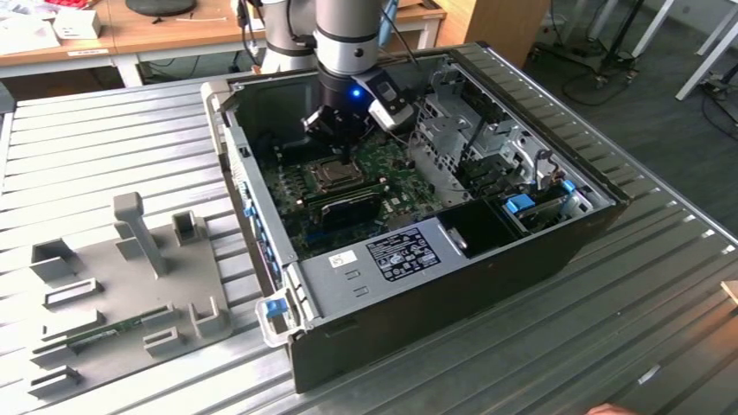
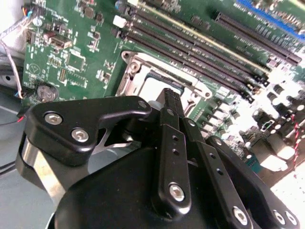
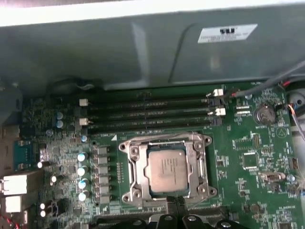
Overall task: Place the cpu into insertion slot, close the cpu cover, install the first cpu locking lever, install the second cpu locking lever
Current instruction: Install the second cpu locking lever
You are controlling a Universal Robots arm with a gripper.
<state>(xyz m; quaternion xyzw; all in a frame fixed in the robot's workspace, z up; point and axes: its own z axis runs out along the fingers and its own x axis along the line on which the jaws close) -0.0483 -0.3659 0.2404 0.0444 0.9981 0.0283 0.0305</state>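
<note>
The small flat square cpu with the dull silver-grey metal top (image 3: 167,170) lies seated in the square insertion slot with the silver metal rim (image 3: 134,168), on the green circuit board (image 3: 248,138) inside the open black computer case (image 1: 461,285); the thin silver metal cpu cover (image 3: 202,167) lies flat around it as a frame, and the chip shows through the window of that frame. In the first wrist view the black gripper (image 3: 177,202) stands just beside the frame edge that faces away from the long black memory slots (image 3: 147,114); the cpu therefore lies directly ahead of the fingertips, toward those slots. The two fingers (image 3: 183,208) are drawn together with no visible gap and nothing is held between them; in the second wrist view the narrow paired fingers (image 2: 170,102) point down at the socket rim, tip close to the metal, though contact cannot be confirmed. The locking levers cannot be made out separately from the frame.

In the exterior view the grey arm (image 1: 346,35) descends near vertically into the case, wrist straight down over the socket; the case rests on a ribbed metal worktop (image 1: 104,147), with a grey fixture plate (image 1: 127,285) well apart toward the exterior view's left.
</note>
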